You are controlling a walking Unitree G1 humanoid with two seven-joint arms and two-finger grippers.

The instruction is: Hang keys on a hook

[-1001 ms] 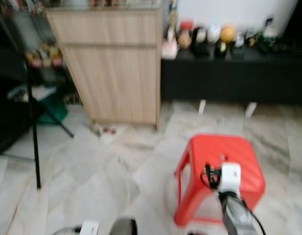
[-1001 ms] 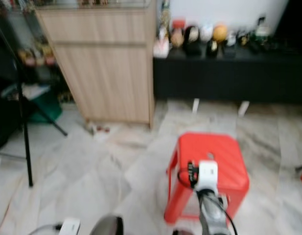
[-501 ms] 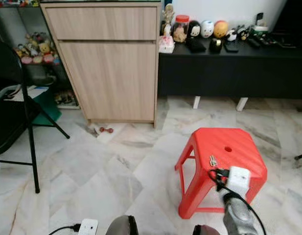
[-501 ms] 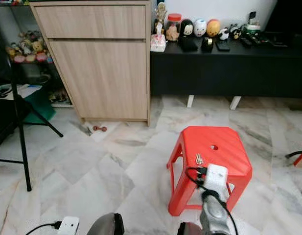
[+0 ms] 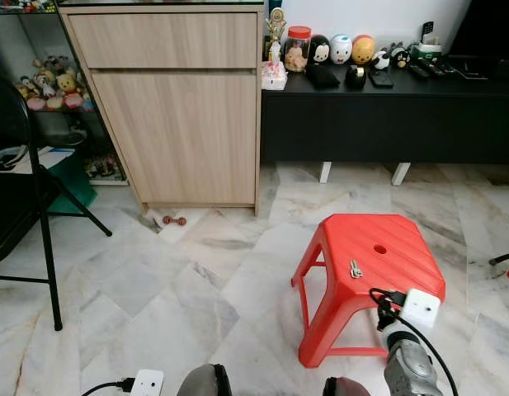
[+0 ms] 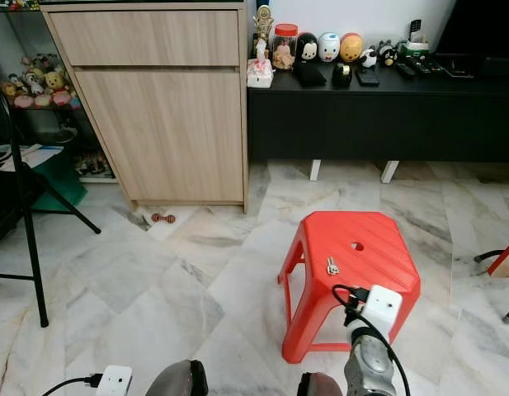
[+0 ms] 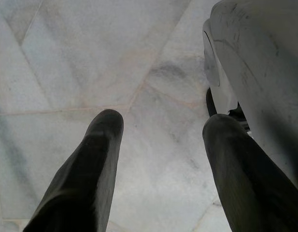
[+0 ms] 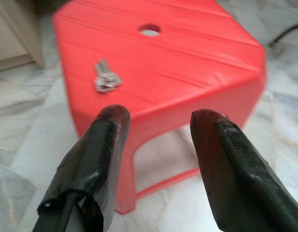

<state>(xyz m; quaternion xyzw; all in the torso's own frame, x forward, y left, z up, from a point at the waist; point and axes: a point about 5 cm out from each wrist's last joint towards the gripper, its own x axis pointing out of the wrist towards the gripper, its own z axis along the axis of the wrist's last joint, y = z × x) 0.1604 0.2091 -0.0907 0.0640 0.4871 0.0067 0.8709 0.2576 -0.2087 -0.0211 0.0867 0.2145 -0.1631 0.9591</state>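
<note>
On the red stool [image 5: 371, 256], near its left edge, lie the keys [image 5: 354, 269]; the right gripper [image 8: 158, 130], fingers spread and empty, has pulled back, exposing them for a grasp. Left gripper [image 7: 161, 145] hangs spread.

A small bunch of silver keys [image 5: 355, 269] lies flat on the top of the red plastic stool [image 5: 402, 256], near its front-left edge.
</note>
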